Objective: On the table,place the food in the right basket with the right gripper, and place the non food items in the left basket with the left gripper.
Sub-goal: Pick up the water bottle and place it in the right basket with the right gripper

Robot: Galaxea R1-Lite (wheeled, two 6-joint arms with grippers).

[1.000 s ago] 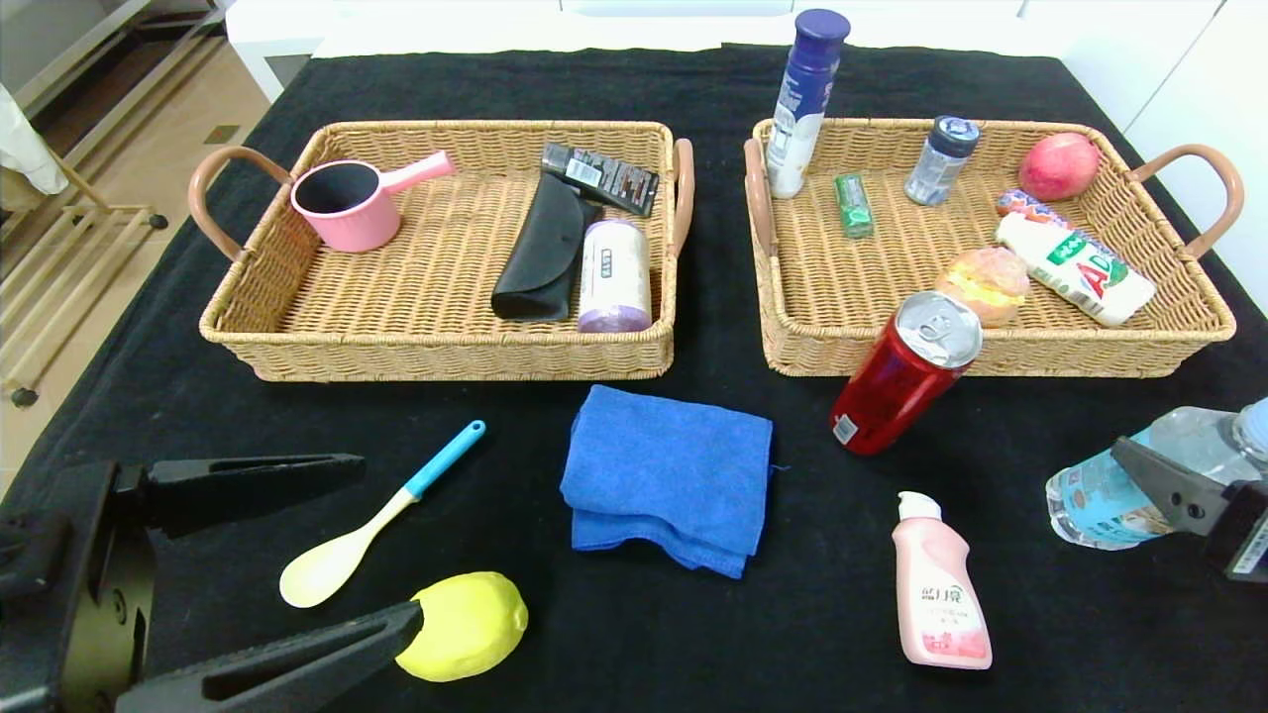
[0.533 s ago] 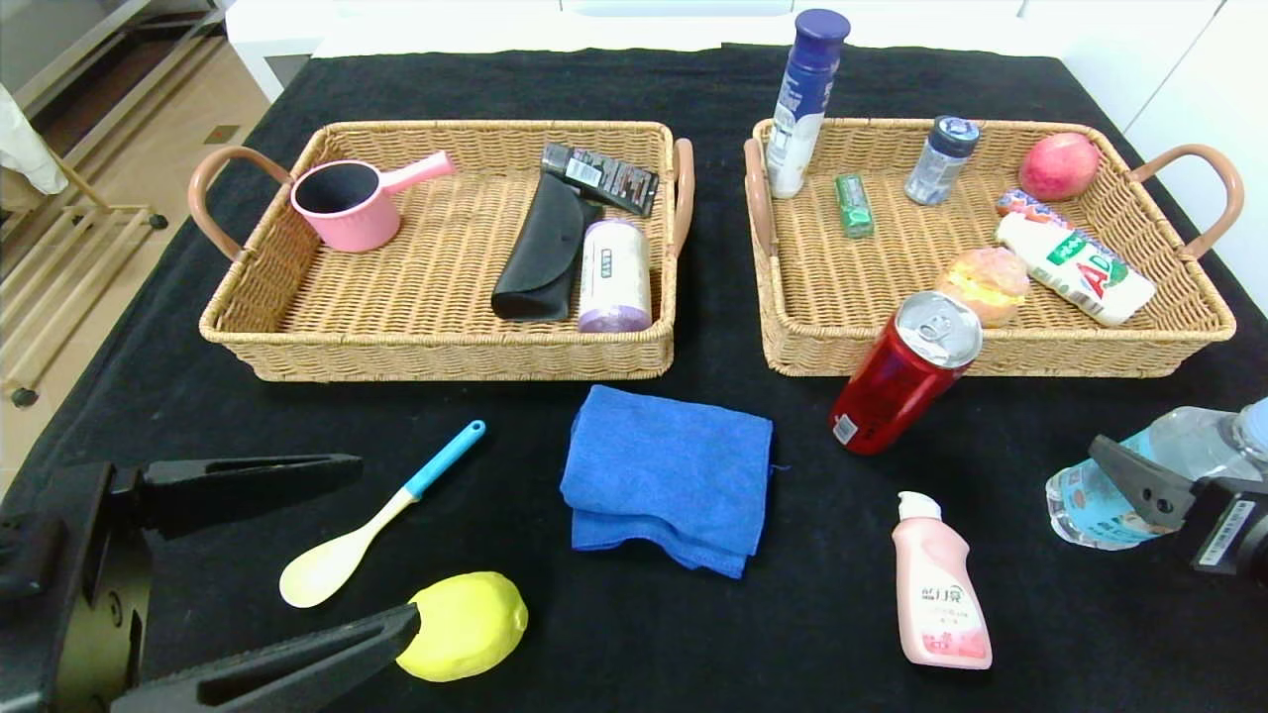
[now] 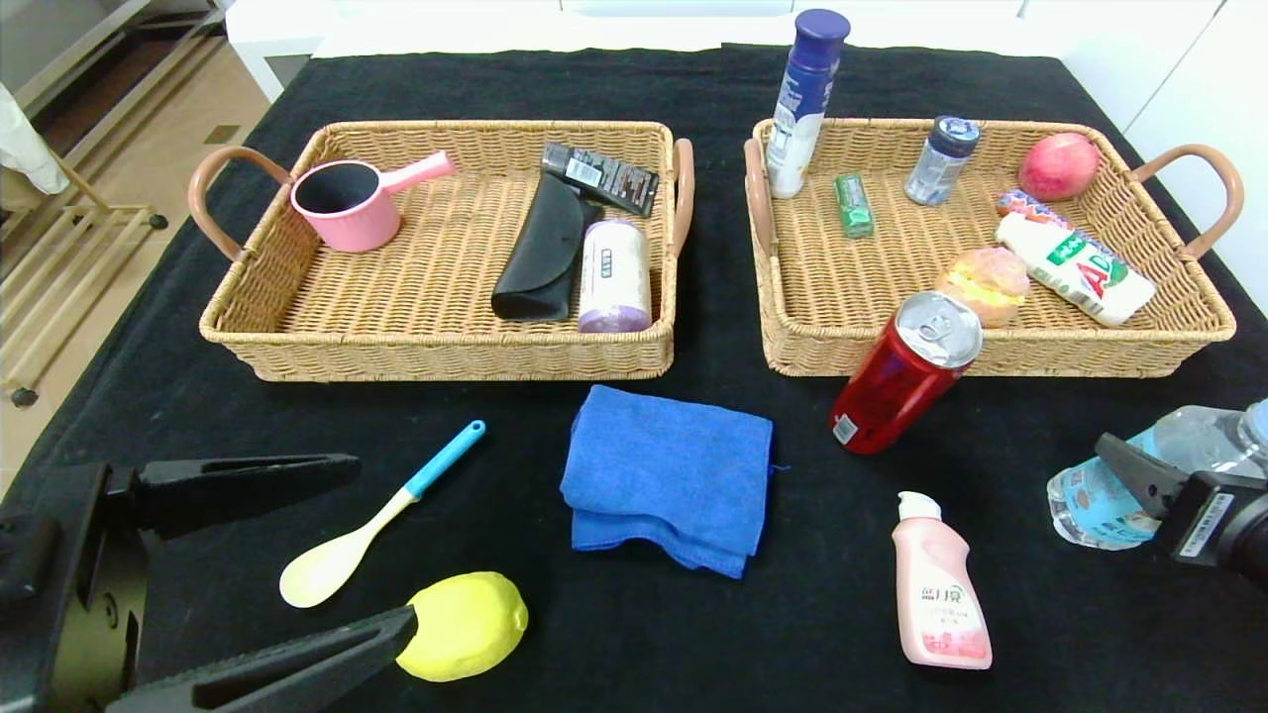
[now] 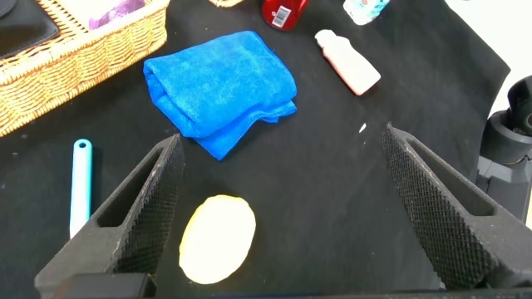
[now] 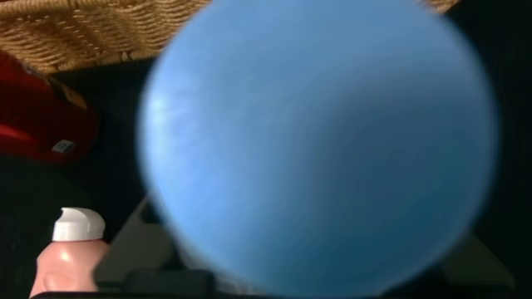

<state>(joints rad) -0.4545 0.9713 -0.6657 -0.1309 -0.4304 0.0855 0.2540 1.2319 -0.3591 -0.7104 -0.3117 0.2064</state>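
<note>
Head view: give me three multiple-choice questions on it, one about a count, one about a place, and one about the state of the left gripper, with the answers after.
1. How many things lie in the left basket?
A. two
B. four
C. six

2. Where is the blue cloth?
A. in the left basket
B. on the table, in front of the baskets
C. held by a gripper

3. How is the left gripper?
A. open, holding nothing
B. shut on a spoon
C. shut on a can

Answers:
1. B: a pink saucepan, a black case, a dark packet and a pale roll lie in it.
2. B: it lies folded on the black tabletop, nearer the robot than both baskets.
3. A: its two fingers stand wide apart with nothing clamped between them.
</note>
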